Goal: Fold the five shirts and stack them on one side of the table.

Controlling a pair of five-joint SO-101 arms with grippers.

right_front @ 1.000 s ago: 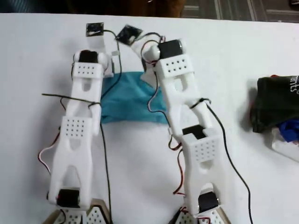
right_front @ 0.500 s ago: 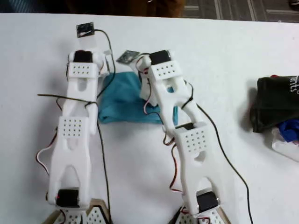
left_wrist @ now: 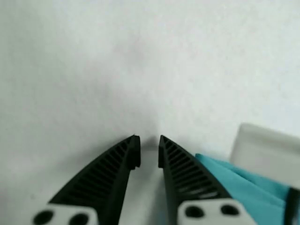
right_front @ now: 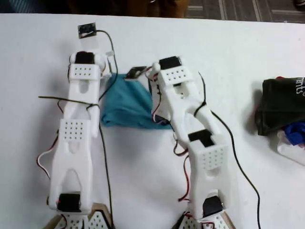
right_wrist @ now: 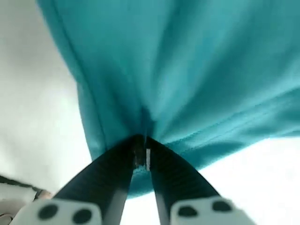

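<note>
Right gripper (right_wrist: 142,152) is clamped on a fold of the teal shirt (right_front: 126,102), which lies between my arms, half folded. Left gripper (left_wrist: 147,150) is just beside the teal shirt, jaws slightly apart and empty. Dark shirt (right_front: 281,107) sits well apart from it (other cloth alongside, count unclear). I'd say most folding is left.

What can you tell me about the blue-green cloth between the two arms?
It is a teal shirt of soft, knit-looking fabric, folded into a rough rectangle and lying on the white table between the two arms. The right hand pinches a bunched fold of it, with creases fanning out from the pinch.
</note>
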